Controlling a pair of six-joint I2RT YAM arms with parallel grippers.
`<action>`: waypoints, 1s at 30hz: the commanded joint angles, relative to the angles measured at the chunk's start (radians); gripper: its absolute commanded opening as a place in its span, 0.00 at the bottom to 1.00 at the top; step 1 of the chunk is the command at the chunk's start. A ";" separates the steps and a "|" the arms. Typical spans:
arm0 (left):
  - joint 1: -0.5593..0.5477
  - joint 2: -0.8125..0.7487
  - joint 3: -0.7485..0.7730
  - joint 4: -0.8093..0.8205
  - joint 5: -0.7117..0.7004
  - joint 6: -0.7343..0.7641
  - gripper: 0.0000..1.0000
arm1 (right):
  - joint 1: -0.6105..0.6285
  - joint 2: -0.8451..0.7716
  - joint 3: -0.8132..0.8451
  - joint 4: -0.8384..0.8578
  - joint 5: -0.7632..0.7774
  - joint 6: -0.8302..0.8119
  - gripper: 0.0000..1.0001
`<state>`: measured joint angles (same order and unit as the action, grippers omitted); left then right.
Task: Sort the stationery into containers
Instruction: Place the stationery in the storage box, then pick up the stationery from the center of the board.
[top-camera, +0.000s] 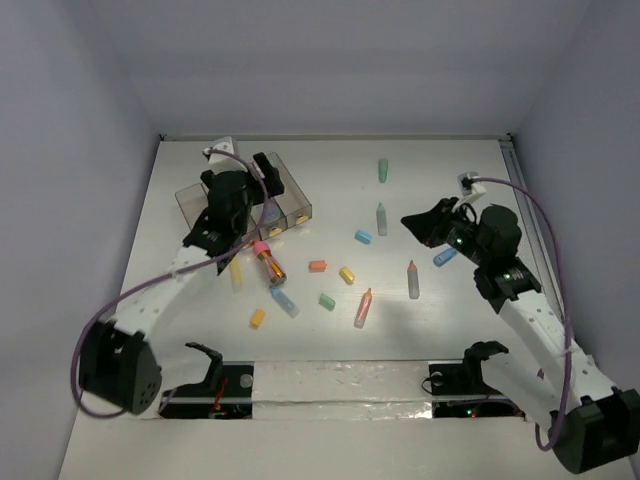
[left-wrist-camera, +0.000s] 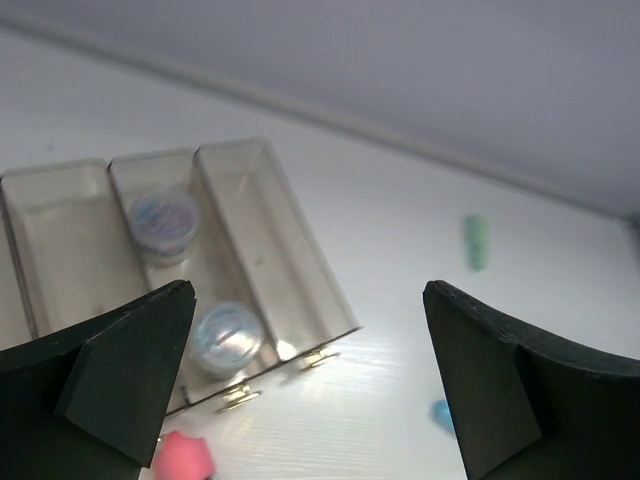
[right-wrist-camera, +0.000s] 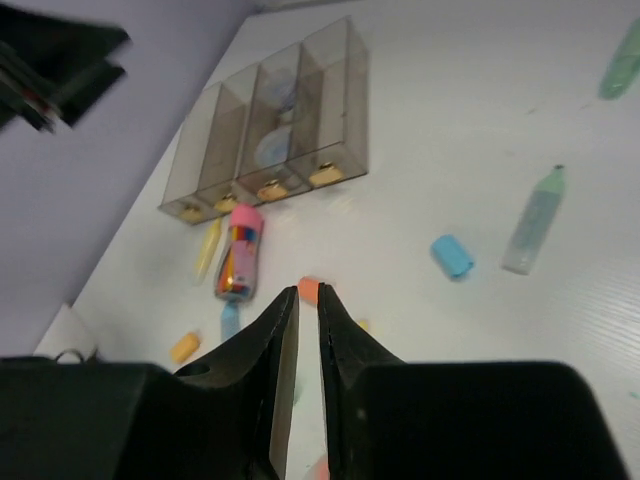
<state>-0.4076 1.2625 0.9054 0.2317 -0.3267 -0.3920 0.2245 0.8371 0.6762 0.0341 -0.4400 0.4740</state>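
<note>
White bench, pale walls behind. The stationery (top-camera: 347, 275) lies scattered across the middle, and the tray (left-wrist-camera: 308, 235) sits at the far left with two grey pots (left-wrist-camera: 228, 337) in one compartment. The left claw (left-wrist-camera: 310, 375) hangs above the tray, jaws spread wide, gripping nothing. The right claw (right-wrist-camera: 303, 310) hovers over the loose pieces, its fingers pressed nearly together and empty. To pick well, I judge it should open first, then straddle one piece, such as the blue block (right-wrist-camera: 452, 255), across its short side.
</note>
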 joint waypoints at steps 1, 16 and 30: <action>-0.016 -0.235 -0.014 0.012 0.080 -0.039 0.99 | 0.149 0.065 0.072 0.070 0.064 -0.044 0.19; -0.027 -0.869 -0.031 -0.333 0.216 0.116 0.99 | 0.696 0.779 0.561 -0.072 0.466 -0.233 0.81; -0.027 -1.137 -0.183 -0.414 0.118 0.174 0.99 | 0.750 1.275 1.012 -0.330 0.488 -0.285 0.85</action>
<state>-0.4320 0.1211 0.7246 -0.1928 -0.2134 -0.2417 0.9730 2.0838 1.5978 -0.2321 0.0372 0.2131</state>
